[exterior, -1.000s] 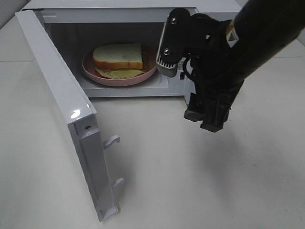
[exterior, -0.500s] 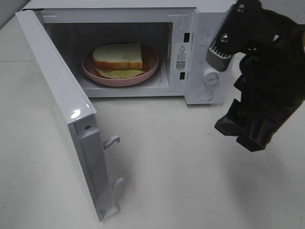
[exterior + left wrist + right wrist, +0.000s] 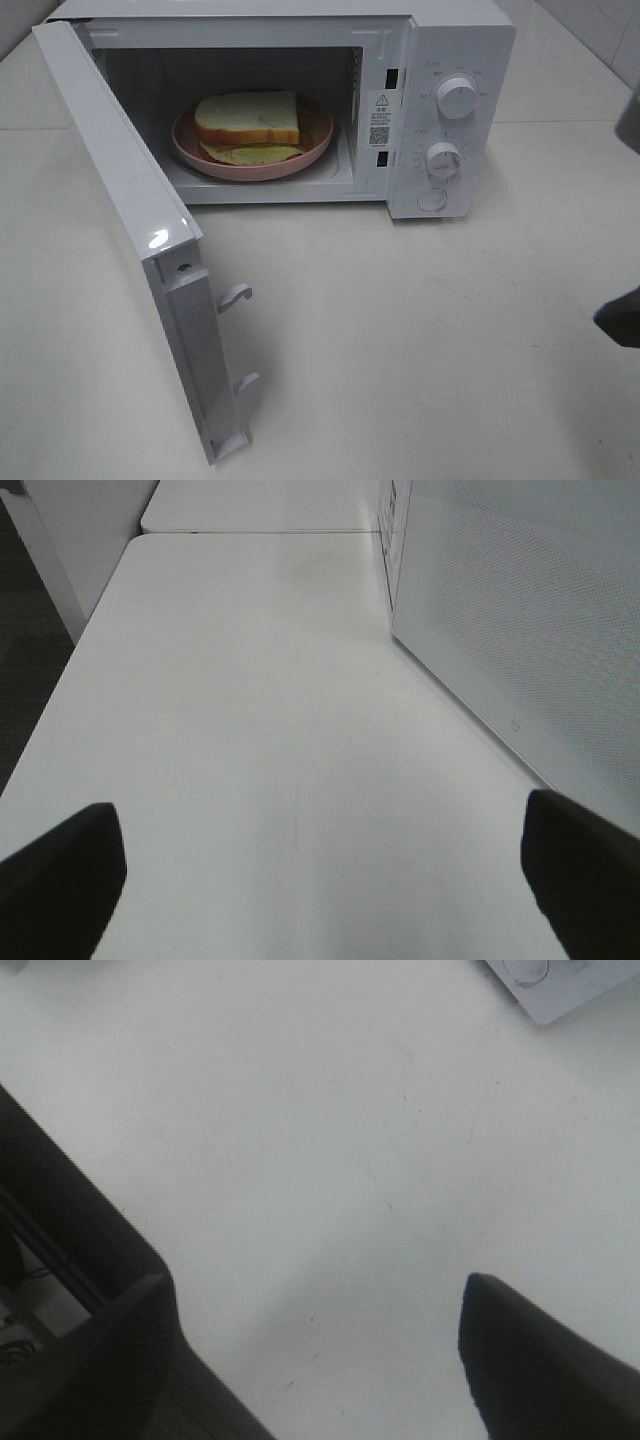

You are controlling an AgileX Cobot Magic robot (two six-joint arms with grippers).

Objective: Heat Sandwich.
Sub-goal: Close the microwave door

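The small sandwich (image 3: 248, 118) of white bread, tan crust and pale green leaf lies on a round pink plate (image 3: 318, 138) in the middle of the cavity of a white microwave oven (image 3: 455, 40). That is where it has to be for heating, and the plate keeps it off the oven floor. The oven's white door (image 3: 120, 190) stands wide open, swung out to the near left with its latch hooks showing. I judge that loading is done and that closing the door comes next, before the two round white dials (image 3: 457, 99) on the right-hand panel can be set.

The left claw (image 3: 320, 870) hangs low over the white table (image 3: 400, 330), beside a white perforated panel that is probably the outside of the door. Its dark fingertips are spread as wide as they go, with nothing between them. From there it seems well placed to push the door shut.

The right claw (image 3: 315, 1320) is also spread wide and empty, above bare table near the oven's near right corner. In the high view only dark slivers of it show at the far right edge, so the oven front is unobstructed.
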